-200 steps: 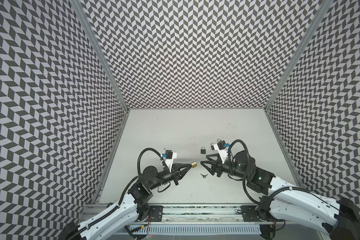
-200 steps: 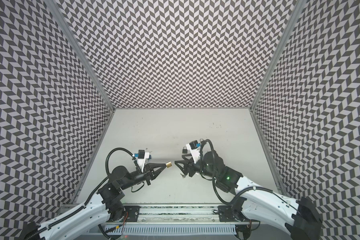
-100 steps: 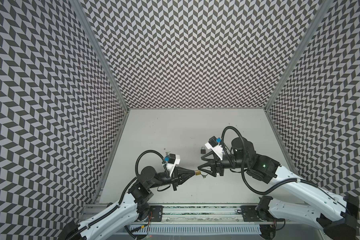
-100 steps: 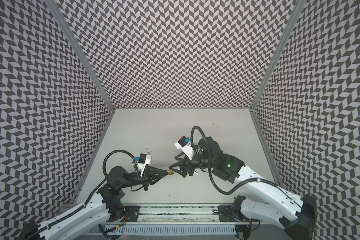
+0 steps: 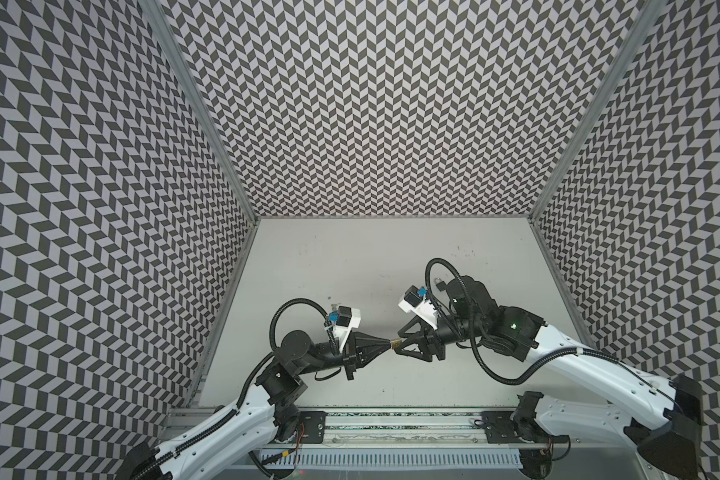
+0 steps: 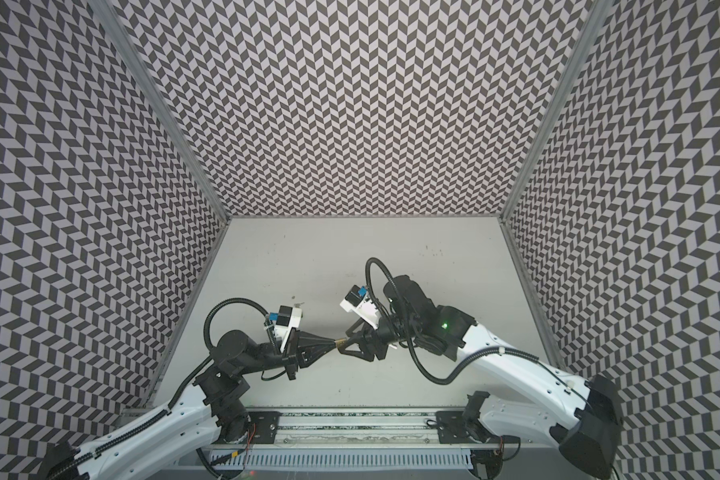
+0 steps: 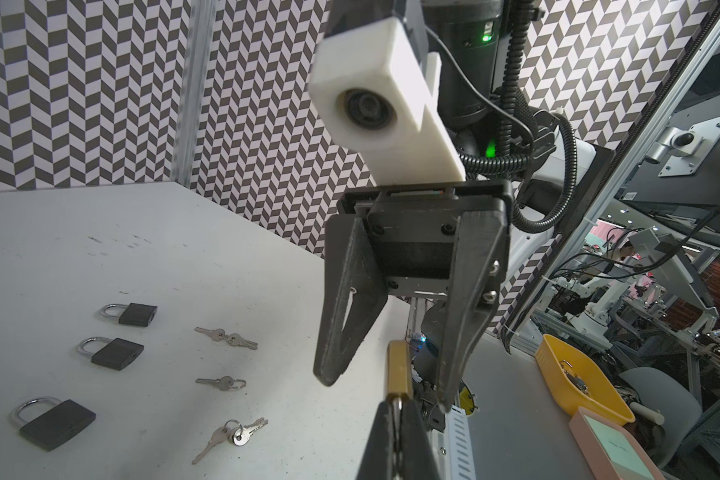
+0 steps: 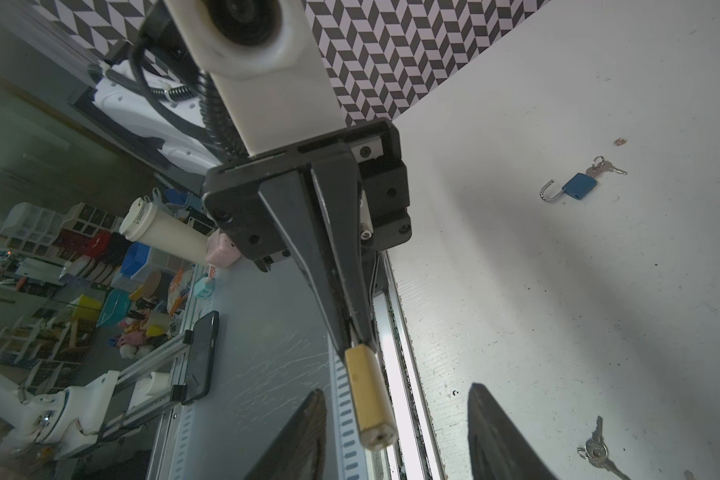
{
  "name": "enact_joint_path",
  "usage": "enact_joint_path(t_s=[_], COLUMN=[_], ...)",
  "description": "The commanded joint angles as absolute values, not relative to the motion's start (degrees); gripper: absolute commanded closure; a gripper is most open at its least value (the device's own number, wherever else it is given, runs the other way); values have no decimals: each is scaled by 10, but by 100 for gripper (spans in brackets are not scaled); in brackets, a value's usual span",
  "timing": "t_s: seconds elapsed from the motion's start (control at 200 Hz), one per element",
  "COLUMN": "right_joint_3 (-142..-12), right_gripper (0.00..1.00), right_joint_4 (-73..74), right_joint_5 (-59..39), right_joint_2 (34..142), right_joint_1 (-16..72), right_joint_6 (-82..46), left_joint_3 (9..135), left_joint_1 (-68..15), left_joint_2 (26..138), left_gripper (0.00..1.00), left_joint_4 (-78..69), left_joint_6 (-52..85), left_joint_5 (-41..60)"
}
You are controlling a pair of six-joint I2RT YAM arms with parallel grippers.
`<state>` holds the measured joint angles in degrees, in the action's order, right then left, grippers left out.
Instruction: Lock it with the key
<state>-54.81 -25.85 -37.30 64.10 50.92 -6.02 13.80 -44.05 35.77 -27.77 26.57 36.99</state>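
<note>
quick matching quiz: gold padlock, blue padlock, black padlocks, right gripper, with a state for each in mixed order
Things
1. gold padlock
2. blue padlock
3. black padlocks
4. right gripper

States
A. lying on the table, shackles closed
B. jaws apart, one on either side of the gold padlock
C. lying on the table, shackle swung open
D. off the table, pinched at its shackle end by the shut left gripper

Pairs: 1-D, 2-C, 3-A, 4-B
</note>
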Motion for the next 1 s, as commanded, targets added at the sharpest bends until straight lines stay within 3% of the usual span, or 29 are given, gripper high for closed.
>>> enact_joint_path(t_s=[0.0,0.145,0.581,0.621,0.736,0.776,0.856,0.996], right_joint_3=[-563,-561,-554,-553,-544,-536,-510,-428], right_gripper=[52,58,100,100,100,100,100,100], right_joint_4=[-237,-232,-215,-210,-184,-169,-127,-19], right_joint_5=[-396,-400,-389,-382,-318,-277,-202,-106], right_joint_2=[638,637,637,634,623,620,613,596], right_joint_1=[513,513,513,513,513,513,513,513], right_joint_6=[-49,-49,-57,-60,-90,-112,-154,-272], left_joint_3=[156,156,161,169,189,195,203,234], left_joint_1=[-438,-438,-438,-438,-435,-435,-432,-415], left_joint_2=[362,364,348,342,331,329,327,360], left_gripper=[100,100,100,87,27,14,1,0], left_joint_4=[-282,-284,-261,-244,-182,-158,-105,3], left_joint_6=[258,258,274,279,290,293,302,322], left_joint_5=[382,383,338,314,242,208,132,34])
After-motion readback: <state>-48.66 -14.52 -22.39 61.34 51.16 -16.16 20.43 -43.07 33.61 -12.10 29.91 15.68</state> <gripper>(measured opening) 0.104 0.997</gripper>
